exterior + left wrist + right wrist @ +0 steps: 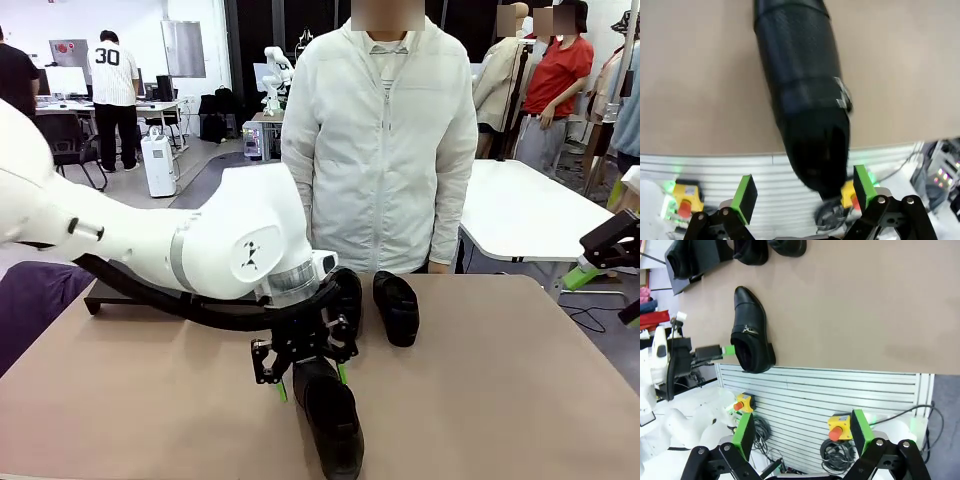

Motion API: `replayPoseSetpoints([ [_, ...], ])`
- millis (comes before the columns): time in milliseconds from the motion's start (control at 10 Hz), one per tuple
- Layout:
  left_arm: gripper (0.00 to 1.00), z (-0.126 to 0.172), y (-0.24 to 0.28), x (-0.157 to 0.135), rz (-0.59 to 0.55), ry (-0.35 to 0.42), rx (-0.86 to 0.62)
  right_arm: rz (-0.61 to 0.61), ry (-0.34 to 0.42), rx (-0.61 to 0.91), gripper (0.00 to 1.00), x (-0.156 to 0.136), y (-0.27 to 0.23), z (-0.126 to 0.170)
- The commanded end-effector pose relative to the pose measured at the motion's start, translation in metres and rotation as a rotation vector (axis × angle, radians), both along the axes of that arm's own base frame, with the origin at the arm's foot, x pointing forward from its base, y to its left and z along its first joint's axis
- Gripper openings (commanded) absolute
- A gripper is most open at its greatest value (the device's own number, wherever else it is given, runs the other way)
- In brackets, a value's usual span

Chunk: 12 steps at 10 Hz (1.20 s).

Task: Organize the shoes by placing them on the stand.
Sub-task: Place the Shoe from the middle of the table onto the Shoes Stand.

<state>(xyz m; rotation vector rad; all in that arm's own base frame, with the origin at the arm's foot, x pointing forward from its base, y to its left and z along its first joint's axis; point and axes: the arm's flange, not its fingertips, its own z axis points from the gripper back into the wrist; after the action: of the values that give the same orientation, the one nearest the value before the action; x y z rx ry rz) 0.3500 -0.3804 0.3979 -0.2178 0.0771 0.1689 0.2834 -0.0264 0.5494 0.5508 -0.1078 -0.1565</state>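
One black shoe [332, 418] lies near the table's front edge, toe toward the person. My left gripper [312, 382] hangs open over its heel end, a green pad on either side and neither touching. In the left wrist view the same shoe [805, 100] runs up from between the fingers [745, 192] of the left gripper [805, 192]. Two more shoes [396, 306] [346, 298] sit side by side in front of the person. The stand [110, 293] lies at the far left, behind my left arm. My right gripper [605, 285] hovers open off the table's right side, and the right gripper [802, 432] holds nothing.
A person in a white jacket [385, 140] stands at the table's far edge. The right wrist view looks past the table's front edge [840, 371] at cables and yellow stop-button boxes [837, 427] on a white slatted panel. Bare tabletop [500, 390] stretches to the right.
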Motion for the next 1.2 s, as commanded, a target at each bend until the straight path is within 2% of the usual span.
replayPoseSetpoints([
  [0,1.0,-0.01,-0.011,-0.005,0.042,-0.015,0.049,-0.014,0.007,0.015,1.0,-0.001,0.001,0.003],
  [100,1.0,-0.016,-0.012,-0.003,0.021,0.032,0.047,-0.014,0.007,0.015,1.0,-0.001,0.001,0.003],
  [500,1.0,-0.031,-0.004,-0.003,0.043,0.102,0.122,-0.014,0.007,0.015,1.0,-0.001,0.001,0.003],
  [800,1.0,-0.043,-0.004,0.0,0.055,0.102,0.133,-0.014,0.007,0.015,1.0,-0.001,0.001,0.003],
  [900,0.4,-0.044,-0.006,0.001,0.04,0.083,0.112,-0.014,0.007,0.015,1.0,-0.001,0.001,0.003],
  [1000,0.0,-0.045,-0.007,0.001,0.038,0.076,0.13,-0.014,0.007,0.015,1.0,-0.001,0.001,0.003],
  [1100,0.0,-0.047,-0.008,0.002,0.043,0.081,0.136,-0.014,0.007,0.015,1.0,-0.001,0.001,0.003],
])
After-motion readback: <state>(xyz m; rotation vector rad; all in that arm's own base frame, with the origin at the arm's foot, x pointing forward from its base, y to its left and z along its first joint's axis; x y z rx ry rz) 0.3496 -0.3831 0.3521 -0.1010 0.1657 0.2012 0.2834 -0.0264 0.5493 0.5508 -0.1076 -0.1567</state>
